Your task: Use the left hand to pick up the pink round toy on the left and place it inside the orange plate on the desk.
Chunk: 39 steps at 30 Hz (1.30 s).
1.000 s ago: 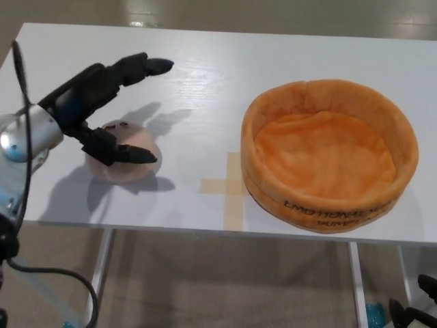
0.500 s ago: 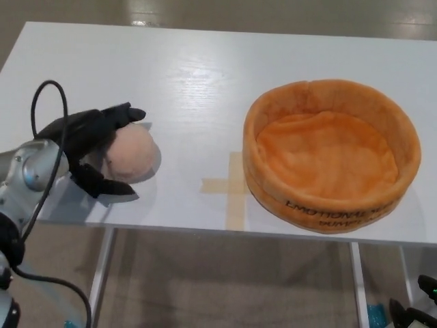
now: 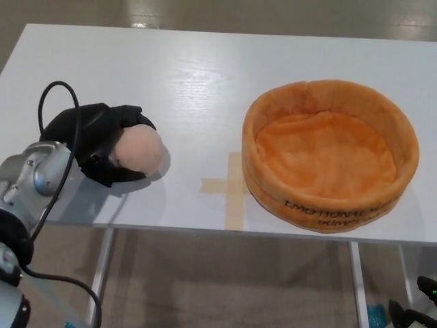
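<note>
Wrapping its black fingers around the pink round toy, the left hand grips it near the white desk's front-left edge. Bare tabletop and a tan tape cross separate the toy from the orange plush plate, which sits well apart to the right, its front wall close to the desk's front edge.
</note>
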### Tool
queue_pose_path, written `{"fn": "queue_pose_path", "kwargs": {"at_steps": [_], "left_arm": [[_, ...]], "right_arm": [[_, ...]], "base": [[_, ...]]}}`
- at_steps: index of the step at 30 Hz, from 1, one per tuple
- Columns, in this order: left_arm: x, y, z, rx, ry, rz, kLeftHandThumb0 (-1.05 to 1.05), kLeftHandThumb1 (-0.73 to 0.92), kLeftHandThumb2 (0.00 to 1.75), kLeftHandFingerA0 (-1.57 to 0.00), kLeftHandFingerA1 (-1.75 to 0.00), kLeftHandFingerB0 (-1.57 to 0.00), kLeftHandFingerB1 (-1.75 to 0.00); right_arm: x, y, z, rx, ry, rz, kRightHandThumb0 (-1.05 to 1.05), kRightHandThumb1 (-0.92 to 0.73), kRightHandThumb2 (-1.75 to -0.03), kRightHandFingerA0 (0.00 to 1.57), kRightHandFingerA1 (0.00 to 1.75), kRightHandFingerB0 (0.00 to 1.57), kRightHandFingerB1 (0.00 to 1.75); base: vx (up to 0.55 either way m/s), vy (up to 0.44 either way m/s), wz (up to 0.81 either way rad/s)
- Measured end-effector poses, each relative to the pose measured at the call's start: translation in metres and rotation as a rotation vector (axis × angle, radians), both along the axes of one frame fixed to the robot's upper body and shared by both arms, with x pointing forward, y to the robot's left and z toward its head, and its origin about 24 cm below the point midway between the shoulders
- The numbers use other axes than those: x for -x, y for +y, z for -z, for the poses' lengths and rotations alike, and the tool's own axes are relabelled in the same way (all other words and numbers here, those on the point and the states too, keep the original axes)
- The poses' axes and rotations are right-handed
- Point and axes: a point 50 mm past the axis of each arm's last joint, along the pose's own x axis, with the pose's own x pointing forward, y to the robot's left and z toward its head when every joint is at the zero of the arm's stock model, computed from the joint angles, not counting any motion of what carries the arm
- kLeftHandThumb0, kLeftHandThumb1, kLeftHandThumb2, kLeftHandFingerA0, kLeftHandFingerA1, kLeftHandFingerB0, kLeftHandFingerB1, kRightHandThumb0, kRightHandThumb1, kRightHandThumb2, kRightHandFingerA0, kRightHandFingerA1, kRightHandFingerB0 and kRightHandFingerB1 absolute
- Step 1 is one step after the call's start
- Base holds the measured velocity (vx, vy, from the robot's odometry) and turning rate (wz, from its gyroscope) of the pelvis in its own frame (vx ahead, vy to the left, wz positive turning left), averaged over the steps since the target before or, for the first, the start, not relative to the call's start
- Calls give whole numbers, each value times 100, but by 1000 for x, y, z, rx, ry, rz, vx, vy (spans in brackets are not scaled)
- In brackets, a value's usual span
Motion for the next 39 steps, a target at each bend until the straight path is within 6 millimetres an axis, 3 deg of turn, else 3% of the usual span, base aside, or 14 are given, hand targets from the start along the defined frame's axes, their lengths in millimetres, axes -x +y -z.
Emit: {"fn": "queue_pose_path", "kwargs": {"at_steps": [1, 5, 7, 10, 12, 13, 19, 21, 23, 24, 26, 30, 31, 39], "left_arm": [[0, 0, 0, 0, -3, 1, -31, 79, 68, -78, -151, -60, -44], [0, 0, -3, 16, -32, 1, -29, 80, 63, -75, -172, -80, -54], [0, 0, -6, 33, -49, 1, -29, 80, 63, -75, -172, -80, -54], [-2, 0, -14, 55, -81, 10, -32, 79, 61, -69, -175, -75, -108], [-4, -1, -22, 68, -110, 20, -28, 80, 60, -71, -175, -76, -102], [-5, -2, -27, 79, -132, 27, -26, 80, 62, -73, -170, -84, -59], [-8, -14, -65, 155, -276, 108, -32, 79, 65, -82, -139, -75, -51], [-8, -18, -71, 163, -299, 129, -33, 77, 65, -75, -151, -82, -80], [-8, -24, -76, 174, -320, 157, -35, 77, 63, -87, -141, -86, -56], [-8, -26, -77, 177, -324, 165, -34, 78, 63, -77, -157, -73, -101], [-9, -37, -83, 193, -337, 204, -34, 78, 63, -77, -157, -73, -101], [-9, -60, -93, 216, -351, 273, -32, 75, 62, -84, -138, -90, -57], [-9, -70, -97, 222, -354, 299, -30, 75, 63, -72, -160, -63, -123], [-7, -130, -106, 245, -332, 430, -33, 76, 62, -72, -161, -66, -118]], "right_arm": [[0, 0, 0, -1, 0, 0, -35, -44, -74, 21, 77, 16, 65], [0, 0, 0, 0, 1, -7, -34, -42, -78, 18, 81, 15, 66], [0, 1, 0, 0, 1, -9, -34, -42, -78, 18, 81, 15, 66], [0, 1, 0, -1, 1, -8, -33, -42, -75, 23, 76, 18, 64], [0, 1, 0, 0, 1, -8, -31, -32, -94, 29, 69, 19, 61], [0, 1, 0, 0, 1, -9, -27, -33, -95, 31, 70, 20, 62], [-1, 1, 0, 0, 0, -9, -34, -40, -79, 20, 87, 16, 68], [-1, 1, 0, 0, 1, -11, -31, -39, -78, 22, 85, 18, 66], [-1, 1, 0, 0, 0, -10, -31, -40, -79, 20, 85, 17, 66], [-1, 1, 0, 0, 0, -10, -28, -33, -95, 29, 69, 18, 61], [-1, 1, 0, -1, 0, -9, -28, -33, -95, 29, 69, 18, 61], [-1, 2, 0, -3, 0, -12, -30, -32, -95, 31, 69, 18, 61], [-1, 2, 0, -3, 0, -12, -31, -41, -77, 25, 82, 17, 66], [-1, 3, 0, -7, -1, -11, -28, -33, -95, 32, 70, 19, 61]], "base": [[0, 0, 0], [0, 0, 0], [0, 0, 0], [0, 0, 0], [0, 0, 0], [0, 0, 0], [0, 0, 0], [0, 0, 0], [0, 0, 0], [0, 0, 0], [0, 0, 0], [0, 0, 0], [0, 0, 0], [0, 0, 0]]}}
